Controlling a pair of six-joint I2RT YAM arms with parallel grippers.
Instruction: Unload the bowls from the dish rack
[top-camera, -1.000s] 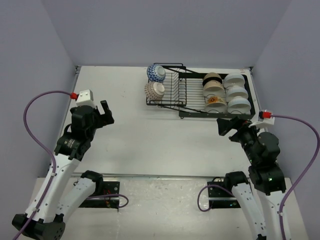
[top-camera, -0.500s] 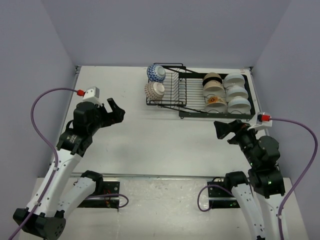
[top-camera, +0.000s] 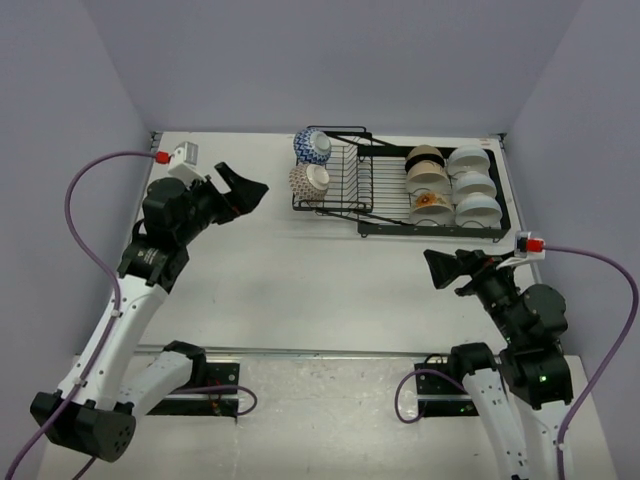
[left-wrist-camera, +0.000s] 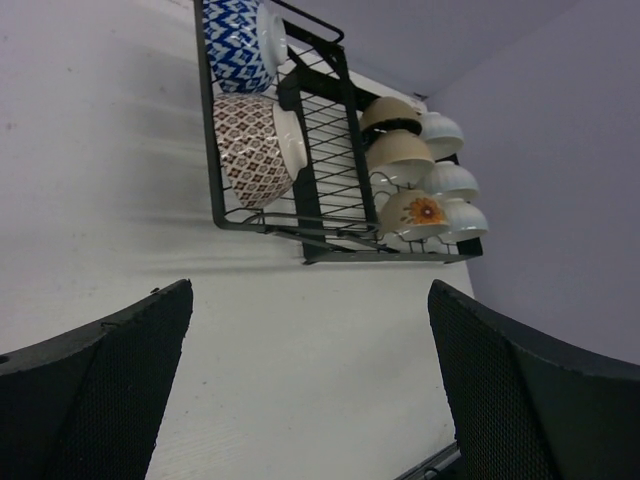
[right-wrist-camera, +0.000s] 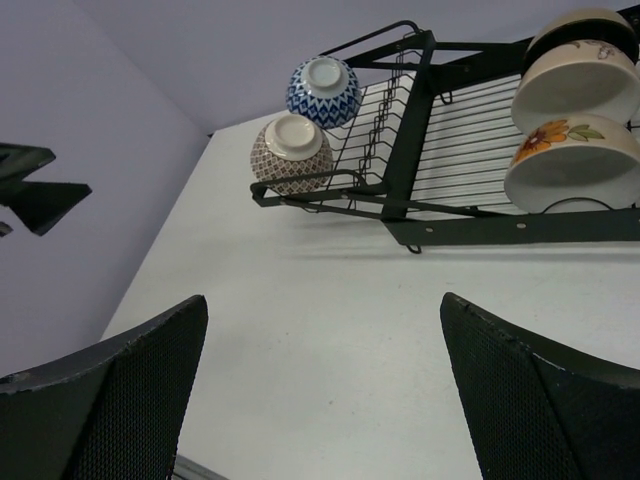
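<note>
Your left pincer is spread wide and holds nothing, and so is the right pincer. Both hang above the bare counter, clear of everything.

The dish rack lies along the far side, its long axis running left to right. All the bowls are still in it.

On the flat tray at the right end, a row of white bowls sits upside down beside a row of cream ones. An orange-flowered bowl is nearest you. These lie just beyond the right pincer, which is the closer arm for them.

At the left end, a blue patterned bowl and a brown patterned bowl stand on edge. They are to the right of the left pincer and near it, so that arm is better placed for them.

The right wrist view shows those two bowls' foot rings turned toward it, but it cuts off the white row. The left wrist view takes in every row, though only from the side.
</note>
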